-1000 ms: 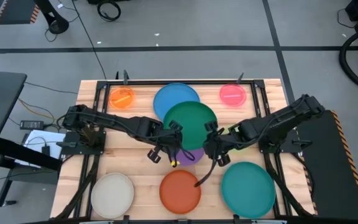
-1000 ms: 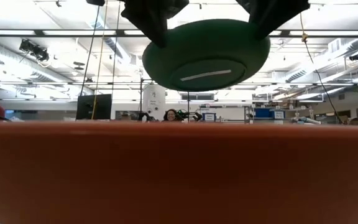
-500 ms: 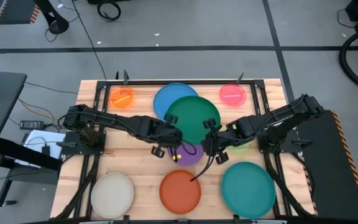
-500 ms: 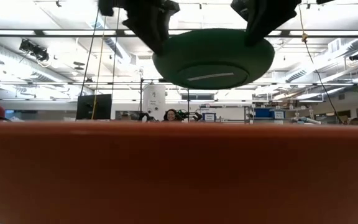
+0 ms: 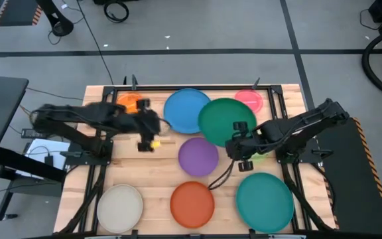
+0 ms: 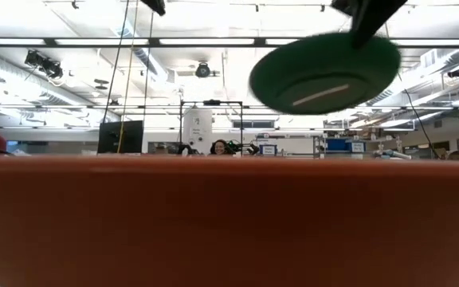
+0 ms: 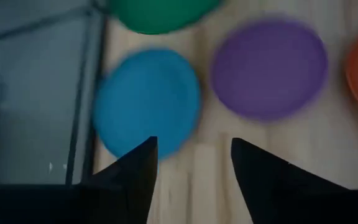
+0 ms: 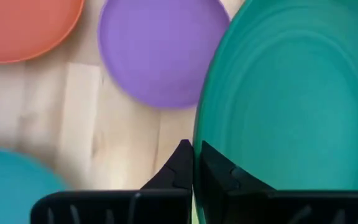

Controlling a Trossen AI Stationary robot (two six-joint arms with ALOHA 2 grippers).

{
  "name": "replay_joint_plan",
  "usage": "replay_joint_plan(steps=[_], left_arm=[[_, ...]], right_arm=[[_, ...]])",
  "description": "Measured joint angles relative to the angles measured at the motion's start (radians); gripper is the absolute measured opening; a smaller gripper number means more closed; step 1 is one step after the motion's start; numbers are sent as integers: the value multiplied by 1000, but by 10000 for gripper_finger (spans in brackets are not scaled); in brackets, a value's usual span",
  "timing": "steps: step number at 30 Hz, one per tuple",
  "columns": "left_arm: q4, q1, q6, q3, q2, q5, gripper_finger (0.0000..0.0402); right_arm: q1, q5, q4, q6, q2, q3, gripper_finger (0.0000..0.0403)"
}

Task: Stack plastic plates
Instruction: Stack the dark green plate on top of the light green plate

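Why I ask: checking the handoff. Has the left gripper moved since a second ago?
Yes. The left gripper has let go of the dark green plate and pulled back left, now beside the small orange plate.

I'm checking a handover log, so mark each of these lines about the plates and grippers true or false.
1. The right gripper grips the dark green plate. True.
2. The left gripper also holds that plate. False: it is open and empty, off to the table's left side.
3. The purple plate lies bare on the table. True.
4. The green plate rests flat on the blue plate. False: the low view shows it held in the air.
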Motion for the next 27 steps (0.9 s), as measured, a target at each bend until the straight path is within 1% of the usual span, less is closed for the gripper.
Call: replay_joint_plan(steps=[2,5,8,13,15,18,21,23,25,27], left_arm=[[122,25,1,-89,-88,-3,199],[326,55,30,-228,-202,-5,192],[504,70,39,-359,-274,-2,190],[673,75,82,-536,-348,43,190],[736,75,85,-585,-367,49,190],[752,72,66,-617,-399,114,190],[732,43,-11,-617,-429,175,190],[703,5,-64,-617,-451,185,190],[635,-41,-115,-617,-475,187,190],[592,-92,-171,-617,-492,187,190]], right_arm=[[24,-21,-88,87,23,69,13],[64,-86,-178,209,64,169,13],[118,-116,-254,337,104,261,13],[239,-147,-371,533,203,444,13],[289,-175,-352,590,234,507,13],[350,-200,-354,704,299,624,13],[406,-242,-364,814,355,701,13],[444,-271,-354,892,381,728,13],[485,-288,-367,974,401,730,13],[522,-289,-364,1039,423,730,13]])
